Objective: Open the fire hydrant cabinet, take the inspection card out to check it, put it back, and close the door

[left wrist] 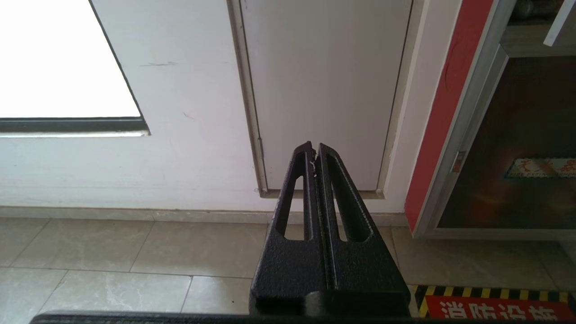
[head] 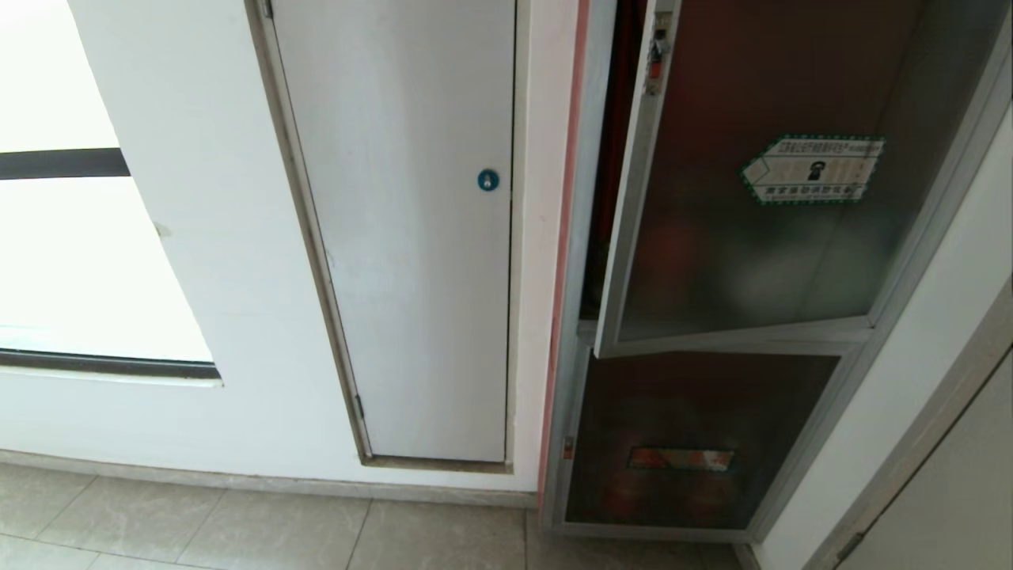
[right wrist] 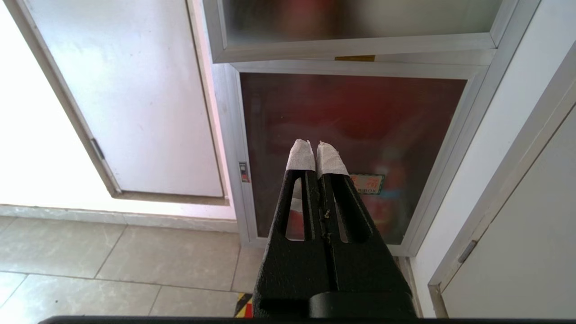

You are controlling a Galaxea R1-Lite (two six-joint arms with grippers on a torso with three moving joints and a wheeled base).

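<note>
Right tool (right wrist: 314, 148) clenched and empty, left tool (left wrist: 314, 149) likewise, door (head: 760, 237) ajar.

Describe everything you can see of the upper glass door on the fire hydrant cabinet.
The door is a dark tinted glass panel in a silver metal frame, standing slightly ajar: its latch edge has swung out from the cabinet, leaving a narrow dark gap. A small red latch sits near the top of that edge. A green-bordered white sticker is stuck on the glass. Nothing touches the door.
</note>
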